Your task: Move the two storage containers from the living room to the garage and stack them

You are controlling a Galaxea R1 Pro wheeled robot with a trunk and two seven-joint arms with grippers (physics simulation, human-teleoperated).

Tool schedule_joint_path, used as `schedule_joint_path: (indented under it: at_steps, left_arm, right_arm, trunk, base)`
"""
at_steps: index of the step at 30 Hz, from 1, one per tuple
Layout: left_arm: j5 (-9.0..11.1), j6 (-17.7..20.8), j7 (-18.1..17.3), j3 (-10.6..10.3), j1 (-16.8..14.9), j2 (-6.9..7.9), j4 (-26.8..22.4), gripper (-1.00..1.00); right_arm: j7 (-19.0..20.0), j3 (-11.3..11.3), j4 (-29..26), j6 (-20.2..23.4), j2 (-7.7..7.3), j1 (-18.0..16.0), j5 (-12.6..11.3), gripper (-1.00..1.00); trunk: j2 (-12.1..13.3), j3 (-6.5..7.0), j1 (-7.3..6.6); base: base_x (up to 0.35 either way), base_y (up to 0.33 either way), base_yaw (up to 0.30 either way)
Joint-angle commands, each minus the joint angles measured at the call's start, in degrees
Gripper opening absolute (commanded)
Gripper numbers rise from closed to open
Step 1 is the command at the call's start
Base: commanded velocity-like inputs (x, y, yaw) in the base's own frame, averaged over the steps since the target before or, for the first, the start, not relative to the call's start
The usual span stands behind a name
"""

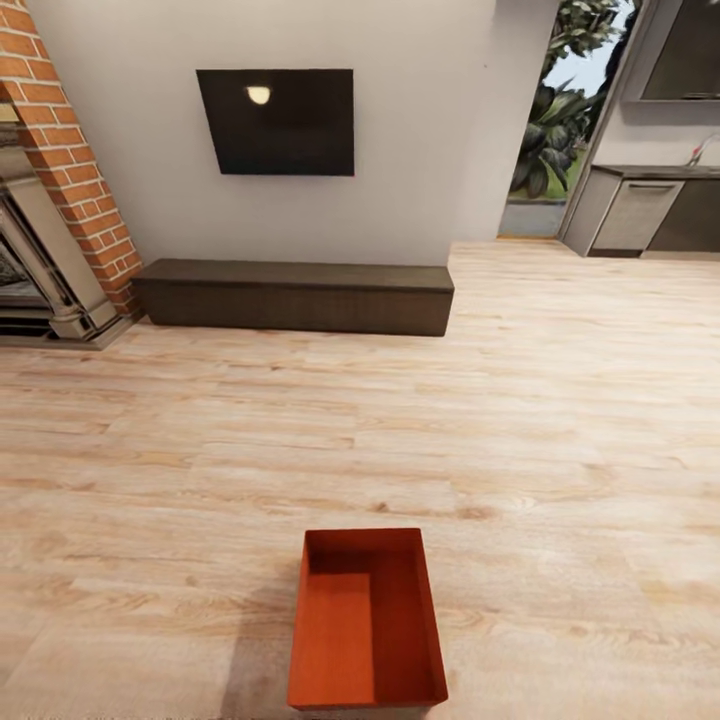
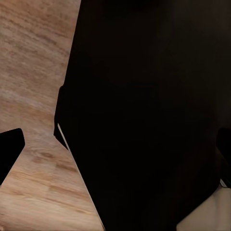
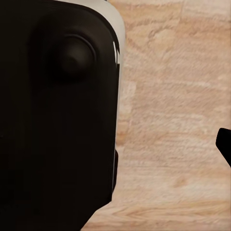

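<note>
One orange-red storage container (image 1: 367,620) sits on the living room's light wood-plank floor (image 1: 560,430), close in front of me at the bottom middle of the head view. It looks empty, with its open top facing up. In the left wrist view my left gripper (image 2: 115,156) is open, with its dark fingertips (image 2: 10,149) far apart over the wood floor beside my dark body. In the right wrist view my right gripper (image 3: 115,149) also looks open, with one fingertip (image 3: 225,147) at the picture's edge above the planks. Neither gripper touches the container. The garage is out of view.
A long low dark bench (image 1: 295,295) runs along the white wall ahead, under a dark wall panel (image 1: 275,120). The red brick fireplace (image 1: 60,150) stands at the far left. At the far right, grey cabinets (image 1: 640,210) stand beside a tall glass opening with plants (image 1: 555,130) outside.
</note>
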Motion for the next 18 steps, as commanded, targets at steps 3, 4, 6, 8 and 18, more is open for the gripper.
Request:
schedule_joint_path:
  at_steps: [3,4,6,8,18]
  left_arm:
    - [0.23,0.37,0.21,0.07,0.01,-0.02,-0.15,1.0]
    - [0.23,0.38,0.21,0.07,0.01,-0.03,-0.15,1.0]
    - [0.23,0.38,0.22,0.07,0.01,-0.03,-0.15,1.0]
    - [0.24,0.37,0.22,0.07,0.01,-0.03,-0.15,1.0]
    - [0.24,0.37,0.22,0.07,0.01,-0.03,-0.15,1.0]
  right_arm:
    - [0.13,0.5,0.18,-0.37,0.02,-0.07,-0.59,1.0]
    - [0.16,0.5,0.18,-0.37,0.02,-0.07,-0.59,1.0]
    - [0.2,0.5,0.18,-0.37,0.02,-0.07,-0.59,1.0]
    - [0.22,0.5,0.18,-0.37,0.02,-0.07,-0.59,1.0]
    - [0.16,0.5,0.18,-0.37,-0.01,-0.07,-0.59,1.0]
  trunk:
    - [-0.02,-0.24,0.0]
    - [-0.02,-0.31,0.0]
    - [-0.02,-0.45,0.0]
    - [-0.02,-0.58,0.0]
    - [-0.02,-1.26,0.0]
  base:
    - [0.0,0.0,0.089]
    - [0.0,0.0,0.089]
    - [0.0,0.0,0.089]
    - [0.0,0.0,0.089]
    - [0.0,0.0,0.088]
